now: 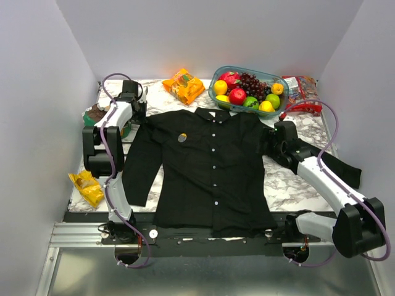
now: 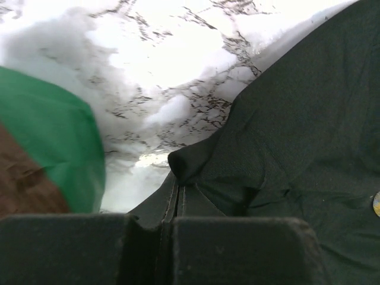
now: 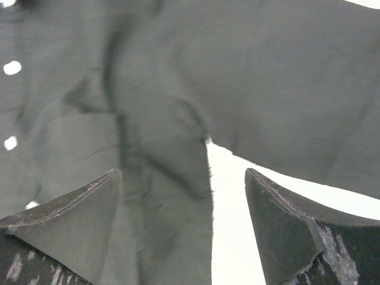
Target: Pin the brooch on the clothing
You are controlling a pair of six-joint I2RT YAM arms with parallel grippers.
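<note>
From above I count one brooch (image 1: 182,137), lying on the chest of the one shirt (image 1: 216,179). It is just right of my left pincer (image 1: 137,118), the nearer arm, while the right pincer (image 1: 270,137) sits at the opposite shoulder. Left wrist: pincer together, clamped on a raised shirt fold, brooch at the right edge. Right wrist: pincer apart above cloth, holding nothing.
</note>
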